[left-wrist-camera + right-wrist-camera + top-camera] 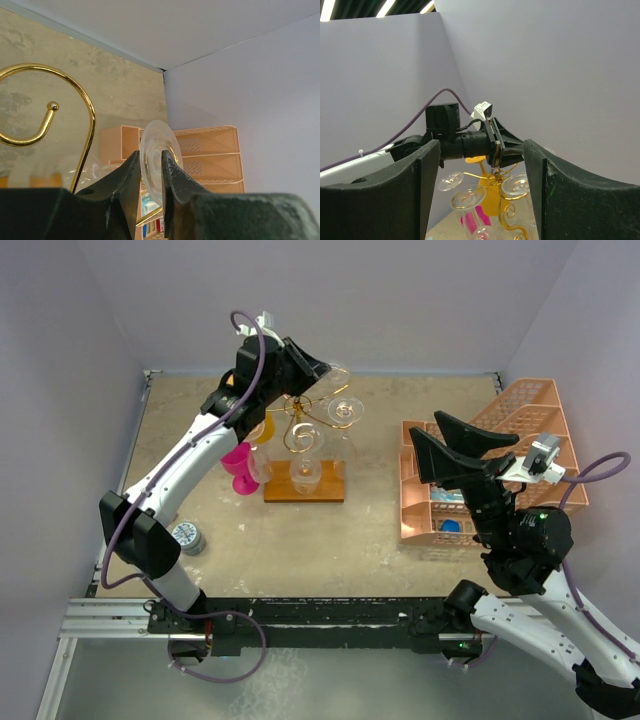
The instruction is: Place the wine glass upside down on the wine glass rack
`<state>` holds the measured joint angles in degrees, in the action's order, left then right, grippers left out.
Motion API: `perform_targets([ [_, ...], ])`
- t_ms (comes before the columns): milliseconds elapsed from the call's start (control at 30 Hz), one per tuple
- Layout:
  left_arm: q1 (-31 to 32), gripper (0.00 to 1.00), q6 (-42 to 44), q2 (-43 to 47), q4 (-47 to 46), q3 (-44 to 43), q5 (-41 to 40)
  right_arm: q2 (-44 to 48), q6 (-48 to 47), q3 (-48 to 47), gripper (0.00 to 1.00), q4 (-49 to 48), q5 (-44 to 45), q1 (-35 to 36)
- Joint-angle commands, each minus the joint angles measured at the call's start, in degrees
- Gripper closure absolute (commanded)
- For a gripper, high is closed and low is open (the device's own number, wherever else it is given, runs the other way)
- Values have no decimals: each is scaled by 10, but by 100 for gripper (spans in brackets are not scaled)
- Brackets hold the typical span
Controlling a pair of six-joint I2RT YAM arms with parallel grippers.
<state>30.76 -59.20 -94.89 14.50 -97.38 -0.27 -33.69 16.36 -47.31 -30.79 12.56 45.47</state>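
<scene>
The gold wire wine glass rack stands on its brown wooden base at the back of the table, with clear glasses hanging upside down from its scroll arms. My left gripper is at the top of the rack. In the left wrist view the round foot of a clear wine glass sits between the left fingers, beside a gold curl. The jaws stand slightly apart around that foot, and its bowl is hidden. My right gripper hovers open and empty over the right side, facing the rack.
A salmon-pink tiered tray organizer stands at the right, under the right arm. A yellow cup hangs upside down from the rack and a pink cup stands left of the rack. A small round tin lies near the left arm. Walls close in on three sides.
</scene>
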Motion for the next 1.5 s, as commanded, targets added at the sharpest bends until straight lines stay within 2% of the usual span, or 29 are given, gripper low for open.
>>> perform_targets([
  [0,-5,79,32,36,-6,-11,-12,2,5,2,31,-27,10,1],
  [200,-19,70,62,49,27,-19,-11,4,6,2,30,-27,12,2],
  [500,-30,63,114,68,69,-68,3,-1,24,-2,29,-23,5,2],
  [567,-32,62,140,83,83,-76,-12,-2,29,-3,29,-20,2,1],
  [667,-32,62,195,128,97,-66,-87,-3,36,-4,29,-18,-1,1],
  [933,-32,54,309,315,109,89,-349,-15,54,-9,29,-9,5,1],
  [1000,-32,45,316,361,119,138,-410,-21,58,-7,30,-13,8,1],
  [1067,-32,43,327,397,120,201,-457,-26,60,-6,31,-16,12,1],
  [1200,-32,40,325,441,138,290,-508,-32,64,0,32,-19,22,2],
  [1300,-32,44,293,452,156,326,-515,-31,66,5,33,-21,28,2],
  [1467,-36,49,223,382,222,347,-485,-13,63,15,41,-23,37,2],
])
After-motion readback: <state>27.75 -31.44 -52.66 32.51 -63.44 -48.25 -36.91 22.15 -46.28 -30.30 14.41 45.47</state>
